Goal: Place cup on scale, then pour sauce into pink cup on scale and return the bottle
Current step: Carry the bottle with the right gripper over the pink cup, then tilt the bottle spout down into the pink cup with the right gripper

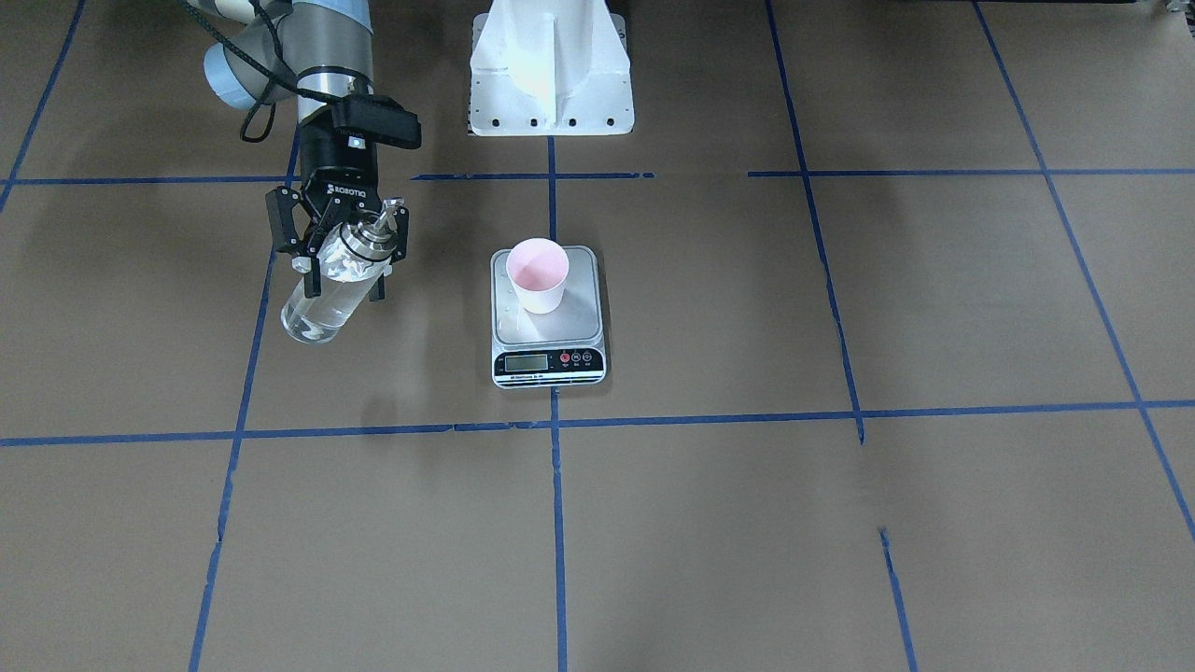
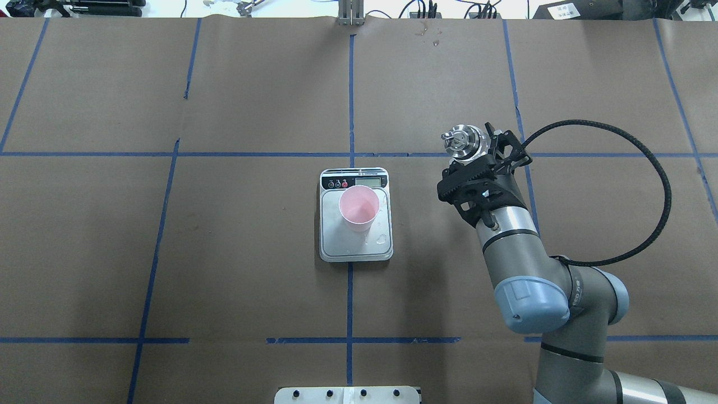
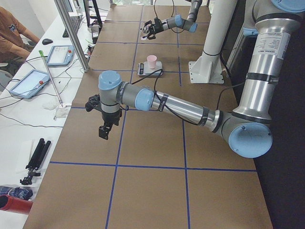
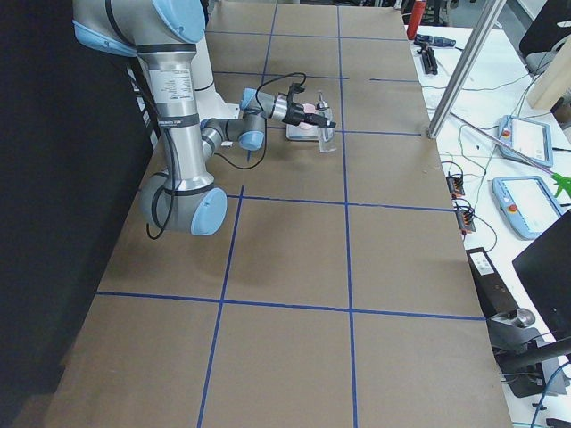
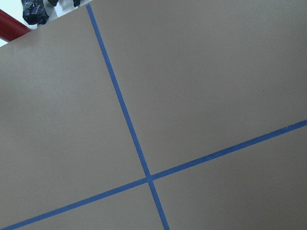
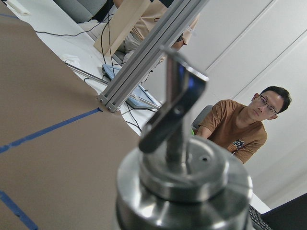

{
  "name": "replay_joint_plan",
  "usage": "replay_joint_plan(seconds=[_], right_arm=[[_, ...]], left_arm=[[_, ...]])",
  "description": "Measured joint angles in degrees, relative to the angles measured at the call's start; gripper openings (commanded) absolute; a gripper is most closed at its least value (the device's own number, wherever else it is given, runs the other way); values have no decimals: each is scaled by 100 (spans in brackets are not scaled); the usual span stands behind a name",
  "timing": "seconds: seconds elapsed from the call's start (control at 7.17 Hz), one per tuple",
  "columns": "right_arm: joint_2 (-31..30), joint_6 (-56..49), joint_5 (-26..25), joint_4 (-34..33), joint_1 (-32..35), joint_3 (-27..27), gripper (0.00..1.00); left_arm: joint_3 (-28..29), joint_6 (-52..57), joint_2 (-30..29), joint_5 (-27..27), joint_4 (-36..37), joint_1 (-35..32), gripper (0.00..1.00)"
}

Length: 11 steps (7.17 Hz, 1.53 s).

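Note:
The pink cup point(image 1: 538, 275) stands upright on the silver scale point(image 1: 581, 319), also seen from overhead as cup point(image 2: 358, 209) on scale point(image 2: 336, 242). My right gripper point(image 1: 344, 250) is shut on the neck of the clear glass bottle point(image 1: 322, 301), tilted, to the scale's side. Its silver spout cap point(image 2: 461, 140) fills the right wrist view point(image 6: 182, 163). Clear sauce shows in the bottle's lower part. The bottle is held clear of the table. My left gripper point(image 3: 105, 130) hangs over bare table far from the scale; I cannot tell whether it is open or shut.
A few water drops point(image 2: 381, 240) lie on the scale platform. The white robot base mount point(image 1: 551, 75) stands behind the scale. An operator point(image 6: 242, 129) sits beyond the table's far edge. Blue tape lines cross the brown table.

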Motion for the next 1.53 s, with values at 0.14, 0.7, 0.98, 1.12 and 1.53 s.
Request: replay_joint_plan(seconds=[0.14, 0.7, 0.98, 1.12, 1.53], right_arm=[[24, 4, -182, -2, -147, -72, 0], [457, 57, -683, -4, -564, -810, 0], [775, 15, -868, -40, -592, -1222, 0], [895, 0, -973, -164, -598, -1327, 0], [1037, -288, -1325, -632, -609, -1385, 0]], left_arm=[[37, 24, 53, 1, -18, -4, 100], [167, 24, 81, 19, -15, -42, 100], [192, 23, 76, 29, -1, -79, 100], [200, 23, 73, 39, 0, -99, 100], [229, 22, 38, 57, 1, -129, 100]])
